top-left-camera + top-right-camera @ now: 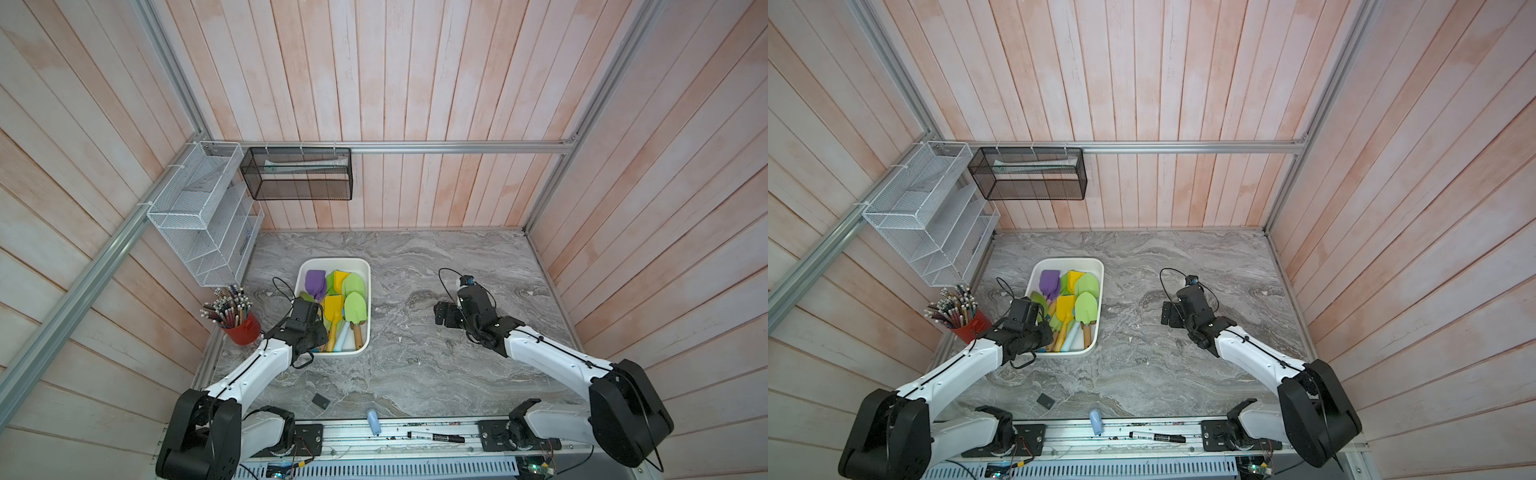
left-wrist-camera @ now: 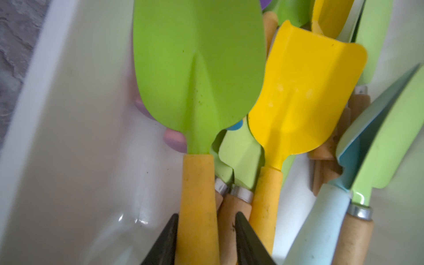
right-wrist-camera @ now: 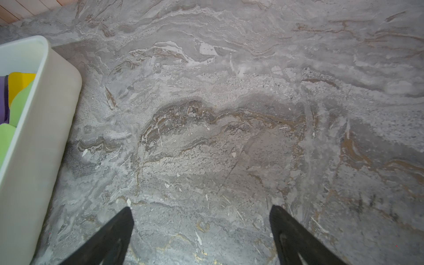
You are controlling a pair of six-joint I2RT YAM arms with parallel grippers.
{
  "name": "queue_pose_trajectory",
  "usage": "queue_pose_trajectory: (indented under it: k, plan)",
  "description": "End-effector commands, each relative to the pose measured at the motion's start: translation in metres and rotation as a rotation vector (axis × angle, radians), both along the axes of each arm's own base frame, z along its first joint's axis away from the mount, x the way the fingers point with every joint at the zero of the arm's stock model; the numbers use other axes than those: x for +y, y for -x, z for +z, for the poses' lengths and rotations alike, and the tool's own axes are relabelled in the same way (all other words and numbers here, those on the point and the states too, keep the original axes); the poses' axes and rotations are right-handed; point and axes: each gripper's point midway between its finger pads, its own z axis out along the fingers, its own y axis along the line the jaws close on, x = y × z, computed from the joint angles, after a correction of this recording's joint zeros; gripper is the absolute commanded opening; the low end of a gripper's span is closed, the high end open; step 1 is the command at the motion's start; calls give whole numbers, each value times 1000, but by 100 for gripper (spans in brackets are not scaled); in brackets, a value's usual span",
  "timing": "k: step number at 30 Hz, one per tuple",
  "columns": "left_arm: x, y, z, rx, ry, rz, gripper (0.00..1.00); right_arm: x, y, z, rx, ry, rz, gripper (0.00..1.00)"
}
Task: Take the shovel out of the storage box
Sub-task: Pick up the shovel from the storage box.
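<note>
— Shovels crowd the storage box (image 1: 332, 262); which one is the left hand (image 2: 206, 215) at?
— The green-bladed shovel (image 2: 199, 68) with the yellow handle, lying in the box by its left wall. The jaws stand narrowly apart, one on each side of that handle. One finger (image 2: 165, 247) touches it and the other sits just off it, so there is no firm hold.
— What lies next to it?
— Just past the far finger are wooden handles, then a yellow-bladed shovel (image 2: 305, 91), then a pale blue handle (image 2: 321, 218). A purple blade (image 1: 316, 281) lies ahead of the hand, at the box's far end.
— Any other container?
— A red cup (image 1: 245, 332) full of pencils stands near the left hand, outside the box.
— And the right hand (image 3: 201, 207)?
— Its jaws are wide apart and hold nothing. It hangs over the surface (image 3: 229, 137), with the box well off to its left.
</note>
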Motion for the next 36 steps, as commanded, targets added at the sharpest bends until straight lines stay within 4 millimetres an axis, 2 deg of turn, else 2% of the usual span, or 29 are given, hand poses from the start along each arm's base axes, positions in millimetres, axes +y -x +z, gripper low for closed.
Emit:
queue_pose_trajectory:
  k: [1, 3, 7, 11, 17, 18, 24, 32, 36]
  plan:
    - [-3, 6, -3, 12, 28, -3, 38, 7, -5, 9, -17, -9, 14, 95]
    - [-4, 8, -2, 11, 42, -1, 38, 6, -5, 9, -18, -8, 9, 95]
    - [-4, 12, -1, 7, 50, 1, 29, 6, -3, 7, -14, -12, 9, 95]
    - [-4, 12, 1, -1, 57, 4, 27, 7, -4, 7, -16, -12, 9, 95]
    - [-8, 9, 8, -11, 70, -8, 11, 7, -5, 11, -27, -12, 8, 94]
    - [-10, 8, 13, -18, 78, -13, 9, 7, -5, 12, -29, -12, 7, 94]
    - [-15, -1, 50, -98, 112, -23, 9, 9, -4, 28, -74, -51, 16, 94]
    - [-37, -17, 95, -226, 206, -117, 9, 42, -3, 70, -147, -233, 139, 94]
    - [-55, -26, 121, -304, 269, -210, 10, 73, -1, 102, -179, -398, 252, 94]
